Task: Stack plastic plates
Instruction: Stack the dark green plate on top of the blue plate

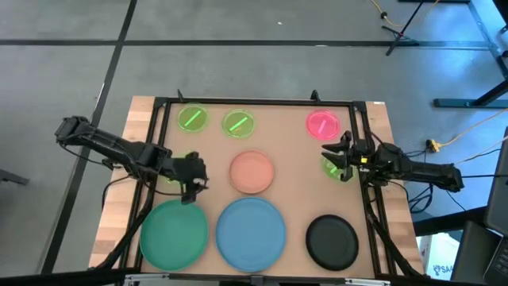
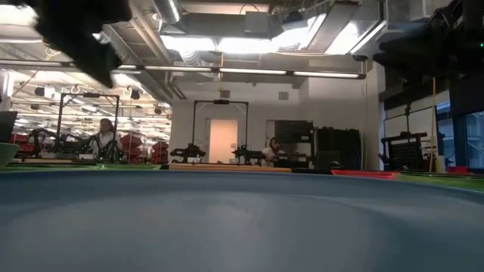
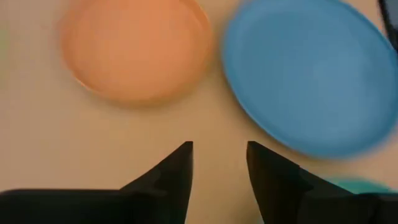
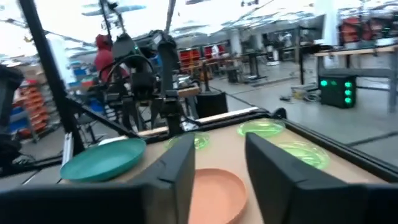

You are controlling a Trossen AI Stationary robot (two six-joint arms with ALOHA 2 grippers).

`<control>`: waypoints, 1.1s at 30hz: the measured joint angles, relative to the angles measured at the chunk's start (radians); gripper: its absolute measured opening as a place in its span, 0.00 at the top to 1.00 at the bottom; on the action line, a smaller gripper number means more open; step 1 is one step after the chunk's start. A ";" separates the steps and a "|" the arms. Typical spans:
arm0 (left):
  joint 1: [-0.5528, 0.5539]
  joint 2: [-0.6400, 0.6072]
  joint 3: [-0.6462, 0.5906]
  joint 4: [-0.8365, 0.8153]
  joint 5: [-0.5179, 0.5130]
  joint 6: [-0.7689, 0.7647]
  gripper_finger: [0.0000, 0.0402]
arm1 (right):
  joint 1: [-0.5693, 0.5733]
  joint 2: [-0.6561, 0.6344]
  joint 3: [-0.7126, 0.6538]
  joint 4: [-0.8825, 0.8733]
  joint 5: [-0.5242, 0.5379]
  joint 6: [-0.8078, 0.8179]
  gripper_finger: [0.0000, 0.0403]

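1. Left end effector hovering over the bench, between the teal plate on the near side and a small green plate half hidden beneath the arm; fingers spread a little, gripping nothing.
2. Lying ahead of those fingers in the left wrist view: salmon plate and blue plate, both flat on the bench and apart from the fingers; the salmon one probably being the closest medium plate for this arm.
3. Right end effector hanging at the bench's right edge, just above another small green plate and near the pink plate; fingers parted and empty in the right wrist view.
4. Sitting unstacked across the bench: two small green plates along the far side, salmon in the middle, teal, blue and black plate along the near side; round discs showing no long axis, so any rim suiting a grasp.
5. Stacking apparently not yet begun, no plate resting on another.
6. Tan bench top lying inside a black frame, wood showing at its sides, grey floor around.
7. Stretching behind in the low view: a bright workshop with ceiling lights, racks, and people seated far off.
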State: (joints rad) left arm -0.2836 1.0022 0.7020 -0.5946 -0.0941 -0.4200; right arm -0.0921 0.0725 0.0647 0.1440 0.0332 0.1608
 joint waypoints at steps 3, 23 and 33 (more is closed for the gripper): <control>-0.060 0.019 0.003 -0.025 0.041 -0.094 0.64 | 0.000 0.071 -0.001 0.093 -0.035 -0.025 0.58; -0.261 0.290 -0.026 -0.068 -0.038 -0.175 0.65 | 0.000 0.362 0.081 0.250 -0.123 -0.129 0.55; -0.251 0.375 -0.026 -0.056 0.048 -0.169 0.68 | 0.000 0.371 0.081 0.250 -0.113 -0.161 0.55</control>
State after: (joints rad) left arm -0.5347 1.3773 0.6758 -0.6507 -0.0457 -0.5889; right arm -0.0921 0.4431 0.1459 0.3943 -0.0795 -0.0004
